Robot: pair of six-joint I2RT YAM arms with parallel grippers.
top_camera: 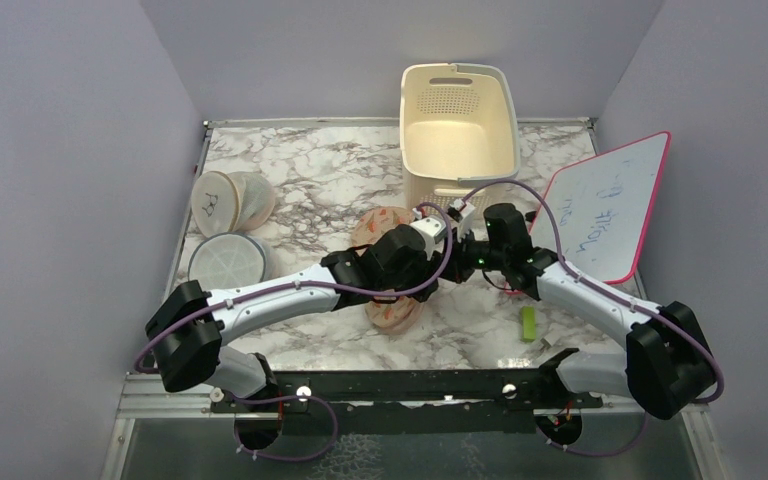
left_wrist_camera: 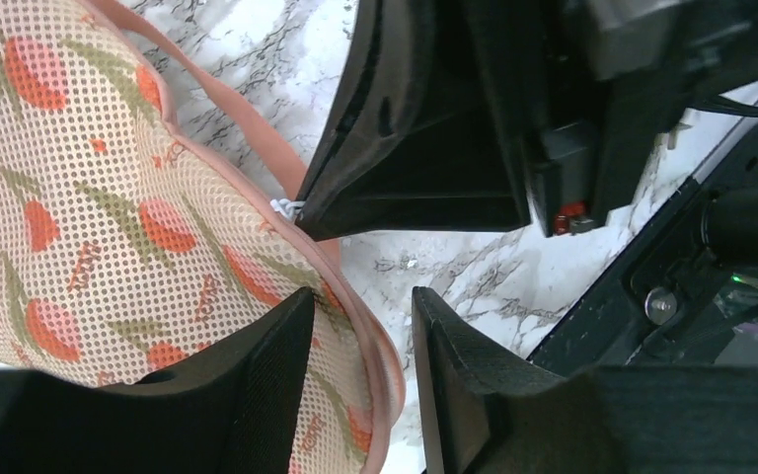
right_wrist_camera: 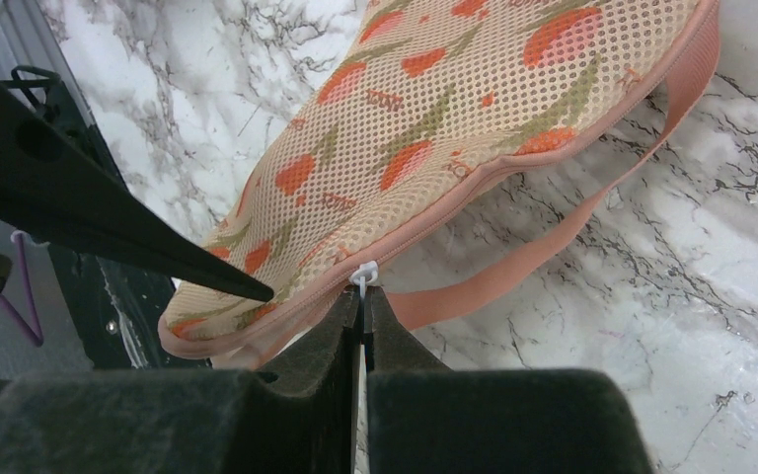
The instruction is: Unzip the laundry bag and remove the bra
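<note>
The laundry bag (top_camera: 392,312) is mid-table with its zipped edge held up, peach mesh with orange and green motifs, mostly hidden under both arms in the top view. My left gripper (left_wrist_camera: 362,296) stands open astride the bag's (left_wrist_camera: 109,197) piped rim, one finger over the mesh, the other over bare marble. My right gripper (right_wrist_camera: 363,296) is shut on the white zip pull (right_wrist_camera: 363,275) at the bag's (right_wrist_camera: 434,109) edge. That pull (left_wrist_camera: 286,207) also shows in the left wrist view, at the tip of the right fingers (left_wrist_camera: 405,148). The zip looks shut. The bra is hidden.
A cream basket (top_camera: 457,130) stands at the back. A pink-edged whiteboard (top_camera: 605,205) leans at the right. Round white mesh cases (top_camera: 230,200) (top_camera: 228,260) lie at the left. A small green object (top_camera: 528,323) is near the right arm. The bag's peach strap (right_wrist_camera: 553,237) loops over the marble.
</note>
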